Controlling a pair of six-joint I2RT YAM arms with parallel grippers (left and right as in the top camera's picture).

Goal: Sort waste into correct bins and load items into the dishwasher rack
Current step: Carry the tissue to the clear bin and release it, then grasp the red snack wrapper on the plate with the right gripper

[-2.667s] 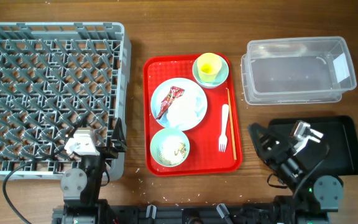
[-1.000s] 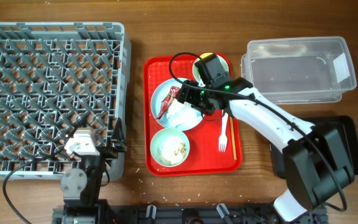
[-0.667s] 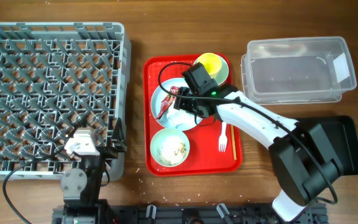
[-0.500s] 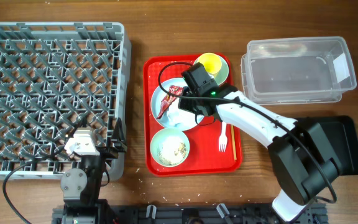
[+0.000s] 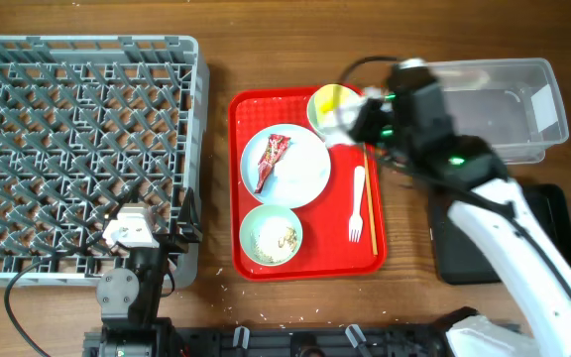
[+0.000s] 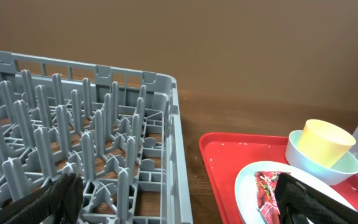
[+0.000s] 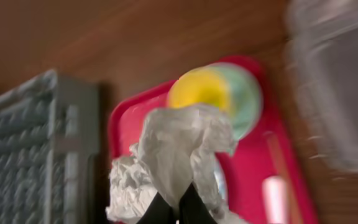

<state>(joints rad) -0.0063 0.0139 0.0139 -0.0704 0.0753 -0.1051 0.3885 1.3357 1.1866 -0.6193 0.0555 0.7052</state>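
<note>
My right gripper (image 5: 355, 121) is shut on the crumpled white napkin (image 5: 342, 121), raised above the red tray's far right corner; in the right wrist view the napkin (image 7: 179, 149) hangs from the gripper (image 7: 171, 210). The light-blue plate (image 5: 300, 174) holds only the red wrapper (image 5: 271, 161). A bowl (image 5: 271, 236) with food scraps sits nearer me. The yellow cup (image 5: 329, 102) stands in the second bowl (image 5: 355, 107). The fork (image 5: 357, 203) and stick (image 5: 368, 193) lie on the tray. My left gripper (image 6: 179, 214) rests open by the rack (image 5: 77, 149).
The red tray (image 5: 246, 119) lies mid-table. The clear tub (image 5: 479, 109) stands at the back right, with the black tray (image 5: 553, 238) in front of it, partly under my right arm. The rack's near right corner is beside my left gripper (image 5: 181, 230).
My right gripper shut on the napkin on the plate, then lifted it up and rightward toward the clear tub. The plate now carries only the wrapper. The left arm stayed still.
</note>
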